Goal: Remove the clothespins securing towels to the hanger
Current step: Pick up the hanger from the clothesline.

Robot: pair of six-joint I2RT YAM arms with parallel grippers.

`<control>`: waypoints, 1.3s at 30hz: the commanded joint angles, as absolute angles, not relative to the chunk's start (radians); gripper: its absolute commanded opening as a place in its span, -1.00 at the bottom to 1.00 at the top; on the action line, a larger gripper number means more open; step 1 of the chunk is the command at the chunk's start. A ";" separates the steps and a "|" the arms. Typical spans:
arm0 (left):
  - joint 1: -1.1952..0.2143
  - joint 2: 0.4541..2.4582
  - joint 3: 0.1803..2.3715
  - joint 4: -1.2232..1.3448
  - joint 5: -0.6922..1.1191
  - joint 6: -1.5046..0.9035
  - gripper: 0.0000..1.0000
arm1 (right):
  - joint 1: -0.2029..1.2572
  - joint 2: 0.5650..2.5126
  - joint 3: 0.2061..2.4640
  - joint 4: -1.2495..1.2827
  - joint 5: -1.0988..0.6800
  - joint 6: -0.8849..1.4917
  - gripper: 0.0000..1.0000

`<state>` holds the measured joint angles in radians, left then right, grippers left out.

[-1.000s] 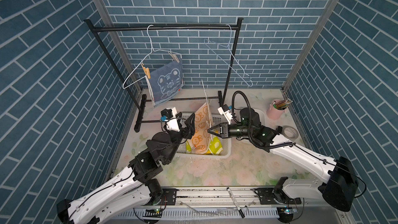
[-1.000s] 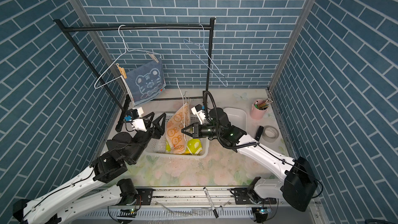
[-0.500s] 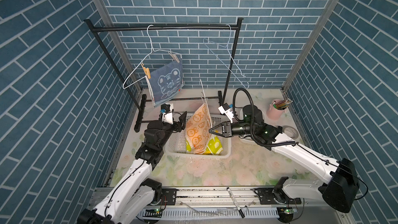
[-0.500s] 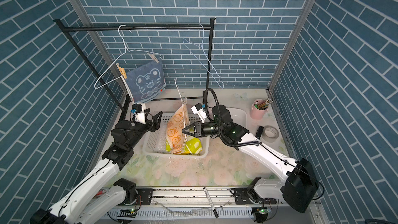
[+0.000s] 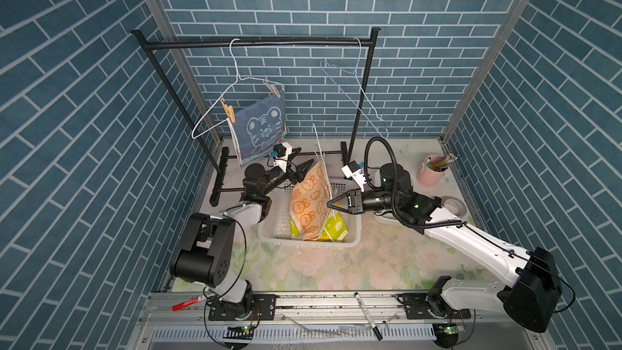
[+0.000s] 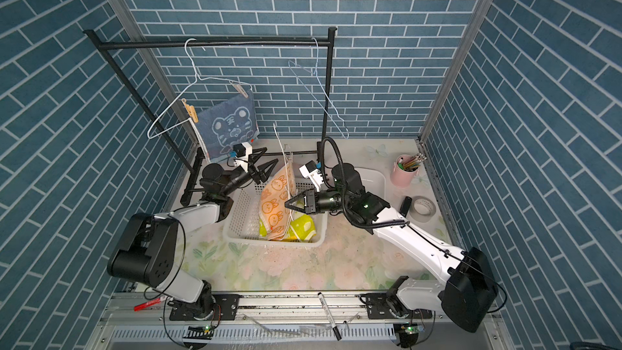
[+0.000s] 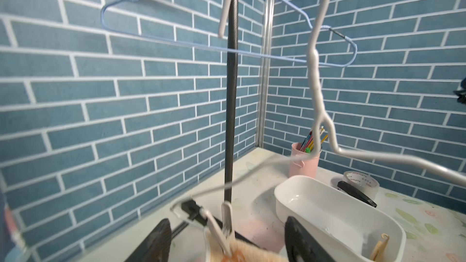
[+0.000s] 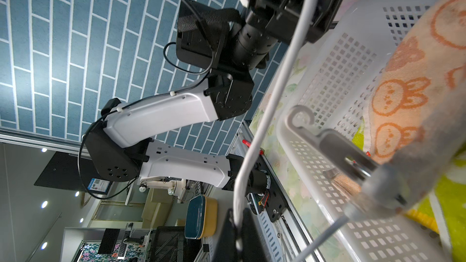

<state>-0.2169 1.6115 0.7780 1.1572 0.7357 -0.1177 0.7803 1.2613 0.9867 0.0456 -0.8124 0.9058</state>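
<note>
My right gripper [image 5: 328,204] [image 8: 238,223] is shut on the wire of a white hanger [image 5: 318,143] that stands over the basket [image 5: 279,210]. From it hangs the orange bunny towel [image 5: 308,196] [image 6: 274,200], held by pale clothespins [image 7: 216,228] [image 8: 335,144]. My left gripper [image 5: 306,155] [image 7: 227,220] is open at the towel's upper corner, its fingers on either side of two clothespins. The yellow-green towel [image 5: 335,225] lies in the basket. The blue tiger towel [image 5: 262,126] hangs from another white hanger, pinned by two tan clothespins [image 5: 229,111] [image 5: 274,89].
The black rack [image 5: 259,43] spans the back, with an empty blue wire hanger [image 5: 361,95] near its right post. A white tub [image 6: 373,180], a pink pencil cup [image 5: 432,175] and a tape roll [image 5: 454,205] sit at the right. Brick walls close three sides.
My left gripper has moved from the basket's left side back and up to the orange towel's top corner, its arm folding back. The right gripper keeps hold of the hanger.
</note>
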 commanded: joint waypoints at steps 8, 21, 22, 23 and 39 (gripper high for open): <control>-0.217 1.736 0.894 1.268 0.875 -0.026 0.39 | 0.777 1.245 1.018 0.109 -0.822 0.914 -1.00; -0.282 1.761 1.035 0.973 0.847 0.197 0.20 | 0.777 1.259 1.025 0.127 -0.822 0.928 -1.00; -0.286 1.760 1.035 0.977 0.839 0.201 0.17 | 0.776 1.259 1.025 0.127 -0.822 0.928 -1.00; -0.287 1.758 1.034 0.985 0.832 0.204 0.13 | 0.776 1.261 1.026 0.127 -0.821 0.928 -1.00; -0.290 1.630 0.949 0.853 0.675 0.428 -0.89 | 0.776 1.251 1.020 0.128 -0.815 0.925 -1.00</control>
<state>-0.2897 1.6764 0.9657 0.9157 0.7300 0.3817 0.7788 1.2602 0.9878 0.0952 -0.8116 0.9382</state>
